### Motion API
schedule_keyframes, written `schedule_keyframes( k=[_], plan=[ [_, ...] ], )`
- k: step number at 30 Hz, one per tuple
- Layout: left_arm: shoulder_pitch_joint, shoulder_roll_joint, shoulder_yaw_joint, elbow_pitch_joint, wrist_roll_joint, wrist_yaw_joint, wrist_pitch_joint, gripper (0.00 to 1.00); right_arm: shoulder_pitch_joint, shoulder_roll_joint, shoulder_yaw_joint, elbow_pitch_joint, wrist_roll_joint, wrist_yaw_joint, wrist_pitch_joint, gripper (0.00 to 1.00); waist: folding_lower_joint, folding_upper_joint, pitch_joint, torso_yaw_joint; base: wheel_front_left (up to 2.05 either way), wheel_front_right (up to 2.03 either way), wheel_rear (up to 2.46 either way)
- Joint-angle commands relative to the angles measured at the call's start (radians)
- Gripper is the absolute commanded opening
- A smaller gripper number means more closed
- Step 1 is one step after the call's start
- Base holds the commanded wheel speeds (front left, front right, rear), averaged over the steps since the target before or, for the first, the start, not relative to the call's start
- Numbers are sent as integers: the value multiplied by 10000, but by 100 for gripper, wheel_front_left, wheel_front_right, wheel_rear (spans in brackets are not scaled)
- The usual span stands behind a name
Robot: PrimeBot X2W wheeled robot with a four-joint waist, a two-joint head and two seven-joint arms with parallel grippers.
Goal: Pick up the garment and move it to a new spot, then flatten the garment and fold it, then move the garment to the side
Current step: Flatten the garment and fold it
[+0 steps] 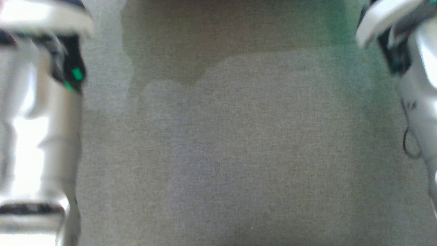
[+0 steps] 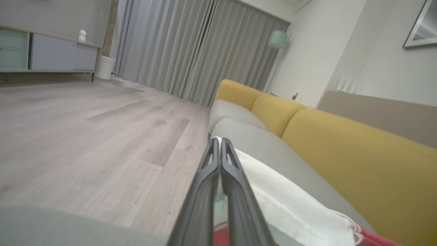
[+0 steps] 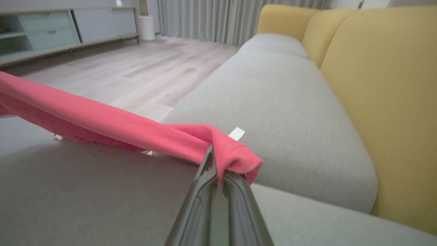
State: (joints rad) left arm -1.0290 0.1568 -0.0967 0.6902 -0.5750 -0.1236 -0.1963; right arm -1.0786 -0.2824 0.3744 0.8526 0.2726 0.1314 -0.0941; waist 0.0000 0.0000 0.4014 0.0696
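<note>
The garment [image 3: 112, 123] is red; in the right wrist view it stretches as a taut rolled band from the left edge to my right gripper [image 3: 214, 150], which is shut on its bunched end just above the grey sofa seat [image 3: 280, 102]. A small white tag [image 3: 237, 133] sticks out beside that end. In the left wrist view my left gripper [image 2: 219, 140] is shut, and a white part of the garment [image 2: 290, 205] with a red hem comes out at its tips and trails down to the right. The head view has both pale forearms [image 1: 37, 119] at its sides over grey seat fabric [image 1: 239, 136].
Yellow back cushions [image 3: 385, 85] run along the far side of the sofa. Wooden floor [image 2: 85, 136] lies off the seat's front edge. Grey curtains [image 2: 191, 48] and a low sideboard [image 2: 47, 54] stand across the room.
</note>
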Motion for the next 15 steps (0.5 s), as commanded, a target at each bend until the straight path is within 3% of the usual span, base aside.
schedule_keyframes(
  k=[1, 15],
  plan=[
    [349, 434, -22, -353, -64, -27, -36, 0, 319, -237, 435, -239, 394, -7, 281, 0, 0, 0, -245, 85, 0, 0, 0],
    [4443, 1003, -1252, -2218, -288, -41, 753, 0, 3086, -2047, 2860, -1733, 3230, -7, 2329, 0, 0, 0, -1618, -10, 0, 0, 0]
  ],
)
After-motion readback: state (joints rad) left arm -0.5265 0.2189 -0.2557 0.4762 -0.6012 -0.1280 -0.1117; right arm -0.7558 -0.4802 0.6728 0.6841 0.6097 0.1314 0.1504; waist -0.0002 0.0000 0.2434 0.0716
